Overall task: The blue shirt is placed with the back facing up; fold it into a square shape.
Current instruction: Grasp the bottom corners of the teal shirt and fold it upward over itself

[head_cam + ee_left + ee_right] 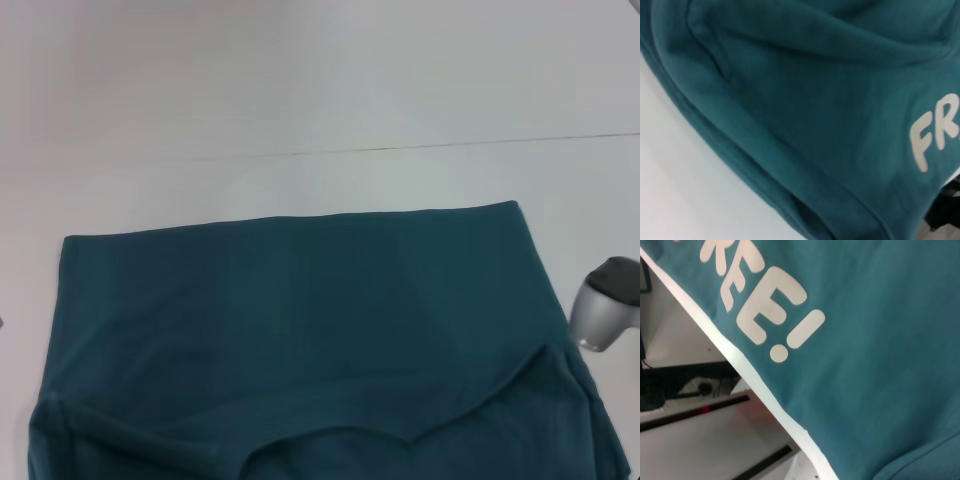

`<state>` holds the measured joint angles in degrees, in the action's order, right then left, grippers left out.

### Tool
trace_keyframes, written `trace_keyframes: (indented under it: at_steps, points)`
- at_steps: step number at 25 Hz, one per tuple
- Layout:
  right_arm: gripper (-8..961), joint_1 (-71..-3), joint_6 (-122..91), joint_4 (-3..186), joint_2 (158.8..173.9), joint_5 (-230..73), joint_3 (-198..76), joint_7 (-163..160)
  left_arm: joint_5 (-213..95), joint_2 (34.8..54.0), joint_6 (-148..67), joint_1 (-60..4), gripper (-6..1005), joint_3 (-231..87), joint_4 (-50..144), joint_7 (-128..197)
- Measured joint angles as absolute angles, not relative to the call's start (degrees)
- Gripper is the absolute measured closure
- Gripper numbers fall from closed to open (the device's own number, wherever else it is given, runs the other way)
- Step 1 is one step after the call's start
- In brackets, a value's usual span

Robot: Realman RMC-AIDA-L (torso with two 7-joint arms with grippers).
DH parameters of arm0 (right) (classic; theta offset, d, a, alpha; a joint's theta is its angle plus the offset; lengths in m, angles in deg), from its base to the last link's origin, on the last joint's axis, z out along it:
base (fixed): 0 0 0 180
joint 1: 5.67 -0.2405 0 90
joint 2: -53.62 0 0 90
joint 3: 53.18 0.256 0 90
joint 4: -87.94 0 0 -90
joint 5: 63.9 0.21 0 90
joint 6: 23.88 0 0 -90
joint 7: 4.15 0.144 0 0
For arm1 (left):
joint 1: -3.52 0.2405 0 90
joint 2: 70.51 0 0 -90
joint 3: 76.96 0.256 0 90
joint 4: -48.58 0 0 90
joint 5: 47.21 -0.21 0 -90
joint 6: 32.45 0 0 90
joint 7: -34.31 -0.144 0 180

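Shirt: the blue shirt (300, 320) lies on the white table (300, 90), close to my body, its straight edge on the far side.
Near part: a flap of cloth is turned over on the near side, with a curved edge.
Lettering: the white letters (765, 305) show in both my wrist views, so part of the front faces outward there.
My right arm: a grey part of it (605, 310) is just beside the right edge of the shirt.
My left arm: not seen in the head view.
My claws: I cannot tell if they are wide, narrow or holding cloth.
Progress: I judge the folding is started but no square yet; more folds are left.
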<state>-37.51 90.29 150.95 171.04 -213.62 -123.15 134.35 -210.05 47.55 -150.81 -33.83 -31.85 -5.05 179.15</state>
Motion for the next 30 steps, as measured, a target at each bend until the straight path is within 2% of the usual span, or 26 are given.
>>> trace_keyframes:
  at_steps: [3, 7, 17, 21, 25, 30]
  points:
    - [921, -36.52, 90.22, 152.59, 170.32, -212.35, -119.06, 133.49, -208.56, 47.47, -151.15, -33.74, 889, -34.21, -5.26, 178.21]
    - [921, -36.34, 89.97, 155.1, 169.08, -211.29, -108.17, 131.04, -203.4, 45.96, -151.04, -34.8, 889, -41.23, -5.2, 176.66]
    - [921, -40.81, 86.89, 153.9, 166.53, -210.75, -85.65, 131.24, -195.73, 43.17, -143.12, -36.31, 889, -52.71, -4.75, 175.32]
    - [921, -41.17, 80.54, 153.56, 165.76, -210.16, -85.16, 132.82, -194.13, 43.0, -137.65, -36.4, 889, -53.57, -5.07, 175.29]
    - [921, -41.84, 74.86, 153.56, 165.78, -209.21, -85.02, 134.16, -191.78, 43.19, -131.74, -36.4, 889, -53.51, -4.63, 175.27]
    - [922, -42.5, 67.39, 153.0, 167.32, -205.72, -85.21, 135.43, -189.49, 43.71, -126.01, -36.53, 890, -53.0, -3.71, 174.79]
